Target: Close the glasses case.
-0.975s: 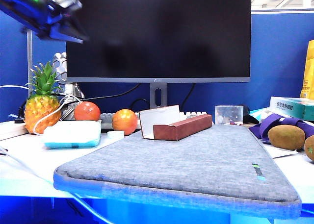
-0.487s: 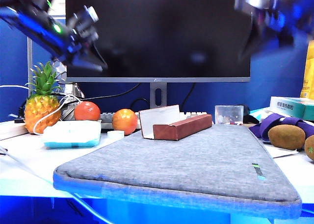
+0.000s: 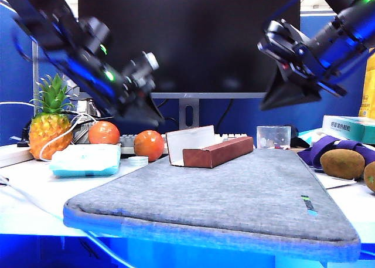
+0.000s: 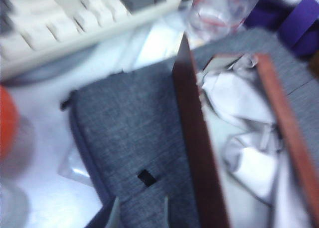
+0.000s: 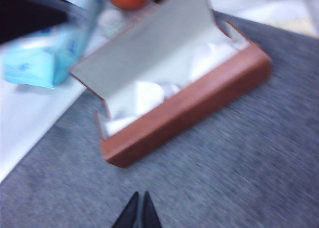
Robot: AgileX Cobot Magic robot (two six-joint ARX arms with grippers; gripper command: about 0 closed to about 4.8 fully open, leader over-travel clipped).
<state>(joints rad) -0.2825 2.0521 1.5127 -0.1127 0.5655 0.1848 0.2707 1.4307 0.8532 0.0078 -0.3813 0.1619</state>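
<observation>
White desk (image 3: 26, 189) against a blue partition wall (image 3: 334, 74), with a big dark monitor (image 3: 193, 39) on a grey stand at the back. A grey fabric sleeve (image 3: 234, 197) lay across most of the desk front, small tag on its near right part. The glasses case (image 3: 208, 148) sat at the sleeve's far edge, open: reddish-brown body, pale flap standing upright behind it, crumpled white paper inside as the left wrist view showed.

Left side of the desk: pineapple (image 3: 50, 124) with white cables around it, two oranges (image 3: 126, 139) near the keyboard (image 3: 126, 142), a white-and-teal tissue pack (image 3: 85, 160), a small white cap just beside it. Right side: clear plastic cup (image 3: 273, 137), teal box (image 3: 350, 127), purple cloth (image 3: 328, 148), kiwis (image 3: 341, 163), yellow item at the frame edge.

Left end effector (image 3: 149, 112) hung in the air above the oranges, left of the case, touching nothing; in its wrist view the fingertips (image 4: 115, 215) stood apart, so partly open. Right end effector (image 3: 287, 95) hovered above the cup, right of the case, also clear of everything; its wrist view showed the two dark fingertips (image 5: 132, 213) pressed together, narrow, nothing between them, with the sleeve below and the case beyond. Both arms were motion-blurred.
</observation>
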